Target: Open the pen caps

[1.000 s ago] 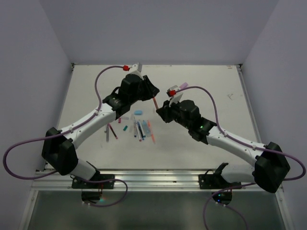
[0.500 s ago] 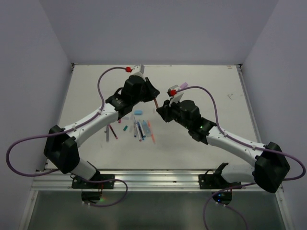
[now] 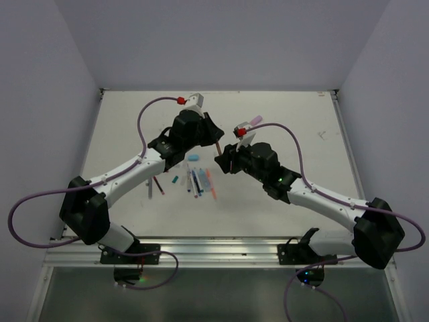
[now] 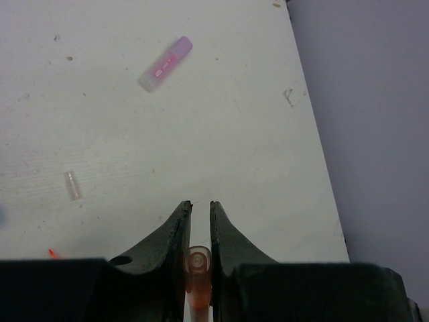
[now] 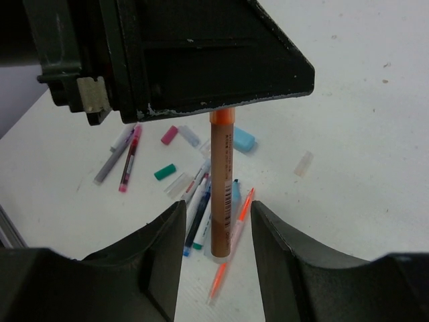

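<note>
We've got the white table [image 3: 281, 114] filling most of the overhead view. The left arm [image 3: 134, 171] comes in from the lower left and the right arm [image 3: 322, 201] from the lower right, and they meet just above the centre of the frame.

The left gripper [image 4: 200, 206] is clamped on an orange pen [image 5: 222, 174]. In the right wrist view the pen hangs straight down from it, mid-frame. In the left wrist view its round end pokes up between the squeezed fingers at the bottom centre.

The right gripper [image 5: 218, 204] has its fingers spread, one on each side of the pen's lower part. We see a gap on both sides, so it isn't gripping.

The loose pens [image 3: 198, 180] lie bunched on the table just below the two grippers in the overhead view. A grey pen [image 5: 114, 155] and a pink pen [image 5: 129, 159] sit side by side at the left of the right wrist frame. A stubby pink marker [image 4: 165, 64] lies alone at the upper left of the left wrist view.

Caps in the right wrist view:
- a light blue cap [image 5: 243, 139] just right of the held pen
- a teal cap [image 5: 164, 172] left of it
- a pink cap [image 5: 169, 135] above the teal one
- a clear cap [image 5: 303, 163] further right
</note>
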`<state>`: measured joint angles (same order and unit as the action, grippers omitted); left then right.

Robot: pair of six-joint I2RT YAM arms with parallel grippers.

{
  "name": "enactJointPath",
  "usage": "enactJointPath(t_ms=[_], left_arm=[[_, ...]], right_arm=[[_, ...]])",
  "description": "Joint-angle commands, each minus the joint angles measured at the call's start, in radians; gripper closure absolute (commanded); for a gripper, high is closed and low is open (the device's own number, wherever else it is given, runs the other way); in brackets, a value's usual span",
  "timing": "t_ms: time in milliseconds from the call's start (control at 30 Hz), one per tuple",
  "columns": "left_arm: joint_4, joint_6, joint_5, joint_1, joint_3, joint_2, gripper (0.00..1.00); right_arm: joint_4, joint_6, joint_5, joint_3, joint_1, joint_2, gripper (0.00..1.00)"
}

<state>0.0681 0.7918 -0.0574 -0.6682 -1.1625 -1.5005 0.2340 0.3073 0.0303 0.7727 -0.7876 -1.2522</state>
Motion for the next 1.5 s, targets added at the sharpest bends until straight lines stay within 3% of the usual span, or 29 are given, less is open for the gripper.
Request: enactJointPath(t_ms=[0, 167, 300, 567, 733, 1167, 1467], left_arm=[[-0.085, -0.025, 0.027, -0.007, 0.01, 0.048, 1.0], [-0.106, -0.022, 0.042, -0.007, 0.017, 0.071, 1.0], [-0.111, -0.02, 0.051, -0.005, 0.014, 0.074, 1.0], [-0.155, -0.003, 0.073, -0.007, 0.012, 0.092, 1.0], [-0.18, -0.014, 0.062, -0.007, -0.035, 0.103, 1.0], [-0.271, -0.069, -0.131, -0.005, -0.173, 0.158, 1.0], [-0.281, -0.115, -0.157, 0.012, -0.299, 0.118, 1.0]], right_arm=[[0.044, 0.003, -0.02, 0.014, -0.006, -0.018, 0.53], [0.045, -0.007, -0.024, 0.028, -0.006, -0.042, 0.53], [0.056, -0.016, -0.024, 0.033, -0.006, -0.055, 0.6], [0.047, -0.033, -0.069, 0.04, -0.006, -0.075, 1.0], [0.013, -0.068, -0.064, -0.001, -0.006, -0.044, 1.0], [-0.085, -0.109, -0.092, -0.171, -0.005, 0.043, 1.0], [-0.058, -0.097, -0.116, -0.253, -0.007, 0.039, 1.0]])
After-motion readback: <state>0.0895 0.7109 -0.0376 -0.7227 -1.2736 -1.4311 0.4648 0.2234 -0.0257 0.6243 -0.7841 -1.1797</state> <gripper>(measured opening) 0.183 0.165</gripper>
